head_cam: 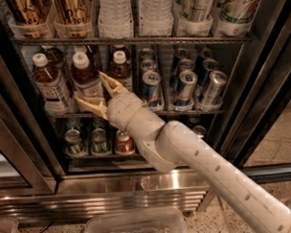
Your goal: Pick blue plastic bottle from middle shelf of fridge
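Note:
The fridge [262, 69] stands open in front of me. Several small bottles with white caps and dark drink stand at the left of the middle shelf [184, 111]. The blue plastic bottle [83, 74] is the middle one of the front row, with like bottles to its left [48, 84] and right [121, 69]. My gripper [90, 89] is closed around that bottle's label. One finger [108, 82] points up to the bottle's right side and the other [86, 103] lies low across its base. It holds the bottle.
Blue-and-silver cans [185, 86] fill the right of the middle shelf. Larger water bottles [115, 14] and cups stand on the rack above, small cans [99, 141] on the rack below. The steel base ledge [133, 185] and a clear plastic bin [137, 226] lie below my arm.

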Controlling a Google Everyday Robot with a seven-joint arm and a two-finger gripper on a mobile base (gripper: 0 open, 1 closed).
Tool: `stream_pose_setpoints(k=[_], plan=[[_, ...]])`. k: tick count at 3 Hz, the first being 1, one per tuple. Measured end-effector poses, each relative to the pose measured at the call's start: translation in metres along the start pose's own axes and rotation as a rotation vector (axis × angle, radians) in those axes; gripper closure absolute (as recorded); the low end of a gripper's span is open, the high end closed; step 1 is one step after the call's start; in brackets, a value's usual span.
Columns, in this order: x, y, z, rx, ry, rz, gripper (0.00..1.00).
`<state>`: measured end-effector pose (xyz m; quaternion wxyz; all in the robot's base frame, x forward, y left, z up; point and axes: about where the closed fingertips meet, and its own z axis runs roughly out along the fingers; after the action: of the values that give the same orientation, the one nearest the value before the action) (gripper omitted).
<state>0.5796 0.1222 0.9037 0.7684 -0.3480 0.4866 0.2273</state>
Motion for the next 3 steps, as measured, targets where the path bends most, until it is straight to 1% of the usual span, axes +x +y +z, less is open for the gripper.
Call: stream_pose_setpoints(k=[1,2,3], plan=[[-0.002,-0.002,-0.011,-0.081,0.022,0.043,1.00],[-0.005,0.002,-0.025,-0.183,0.054,0.090,1.00],[-0.007,0.013,-0.037,-0.292,0.095,0.137,1.00]])
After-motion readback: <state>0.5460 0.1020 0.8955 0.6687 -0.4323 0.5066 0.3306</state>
